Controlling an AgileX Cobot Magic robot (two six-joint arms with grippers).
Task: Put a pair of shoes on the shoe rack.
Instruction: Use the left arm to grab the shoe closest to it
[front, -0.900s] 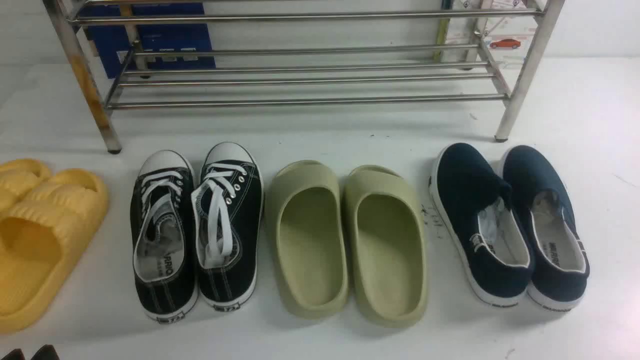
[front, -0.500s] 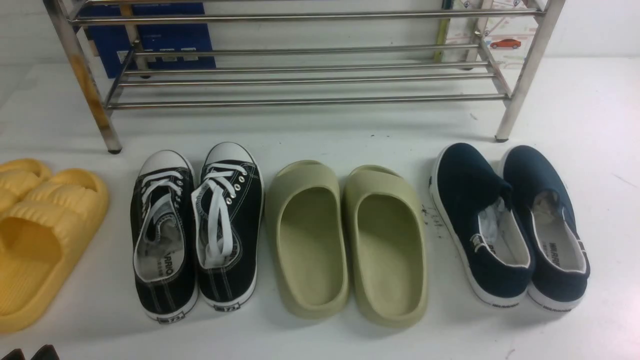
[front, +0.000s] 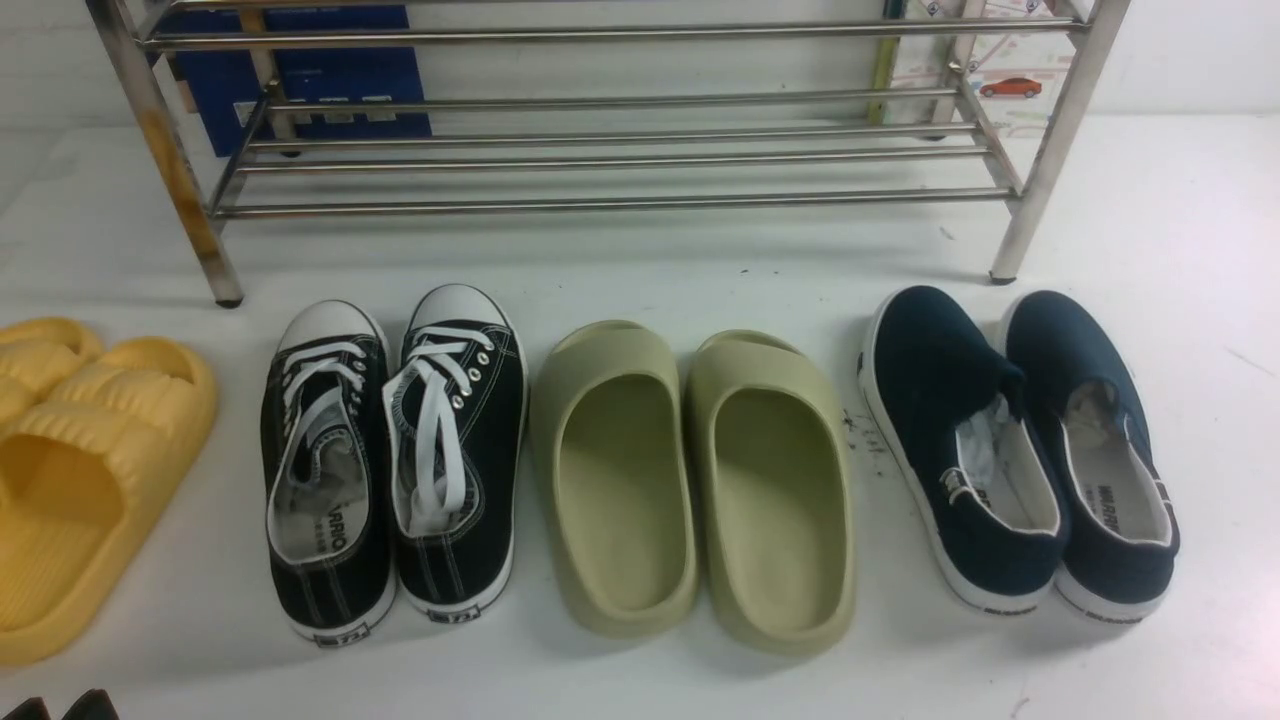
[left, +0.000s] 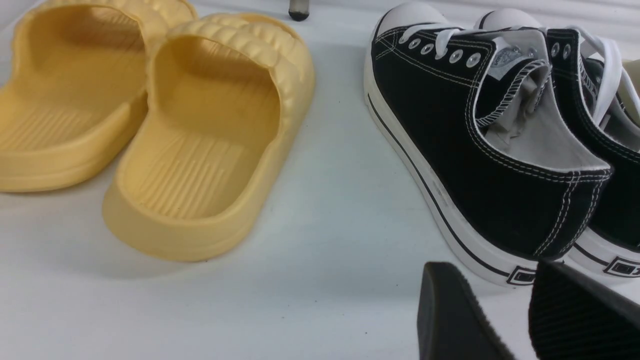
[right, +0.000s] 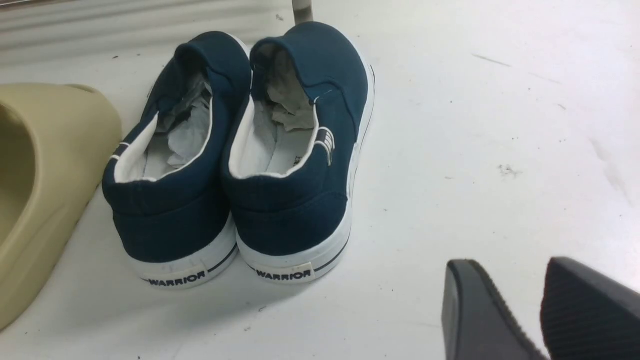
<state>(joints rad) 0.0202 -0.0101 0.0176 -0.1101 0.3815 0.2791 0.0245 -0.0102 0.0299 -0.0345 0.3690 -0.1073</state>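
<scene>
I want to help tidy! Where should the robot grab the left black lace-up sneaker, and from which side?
Probably pinch the heel collar of the left black canvas lace-up sneaker, one finger inside the opening, one outside, from the robot's side. Its heel faces the open left gripper, and its opening gapes upward.

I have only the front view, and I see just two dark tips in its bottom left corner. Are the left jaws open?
Observer: Yes. In the left wrist view the left jaws stand open and empty, behind the heels of the black sneakers.
Operator: The right jaws I do not see at all.
Observer: They are open and empty too, behind the heels of the navy shoes, not touching them.
Operator: What is written on those heels?
Observer: Both heel labels read WARRIOR.
</scene>
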